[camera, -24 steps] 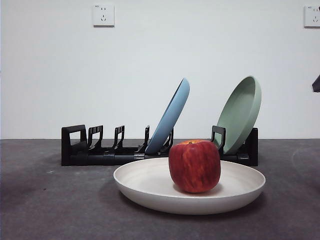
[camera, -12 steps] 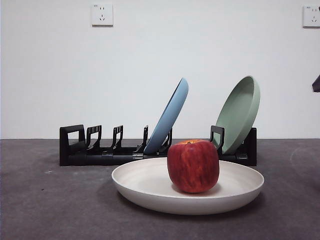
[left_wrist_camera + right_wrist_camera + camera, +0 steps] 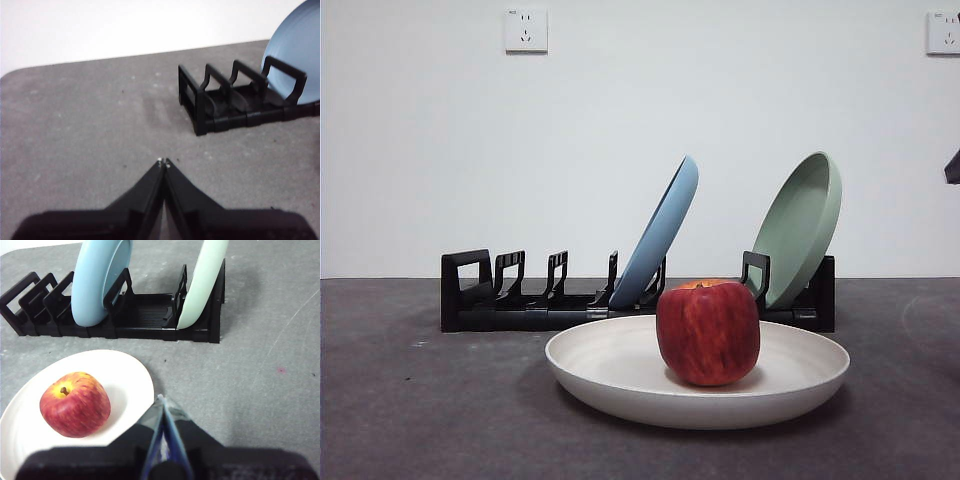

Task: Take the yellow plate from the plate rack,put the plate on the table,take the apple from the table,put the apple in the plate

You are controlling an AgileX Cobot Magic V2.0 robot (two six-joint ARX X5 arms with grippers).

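1. The apple (image 3: 708,333) sits upright inside the yellow plate (image 3: 620,375), a little toward one side of the plate's middle, stem up; the right wrist view shows its yellow-orange stem patch (image 3: 75,404).
2. The yellow plate lies flat on the dark grey surface (image 3: 410,410), just in front of the plate rack (image 3: 520,305) and apart from it.
3. The plate rack stands behind with two plates left in it: a blue plate (image 3: 660,232) leaning in a middle slot and a sage-green plate (image 3: 800,228) leaning at the far end. The slots at the other end stand bare.
4. The right gripper (image 3: 162,399) hangs above the surface beside the yellow plate's rim, jaws clenched together on nothing, tips meeting in a point. It touches neither plate nor apple.
5. The left gripper (image 3: 163,161) hovers over bare surface near the rack's vacant end (image 3: 235,97), jaws likewise pressed together and holding nothing.
6. In the front view only a small black tip (image 3: 953,167) shows at the right edge, well above the surface.
7. Two wall sockets (image 3: 525,30) sit high on the white wall behind.
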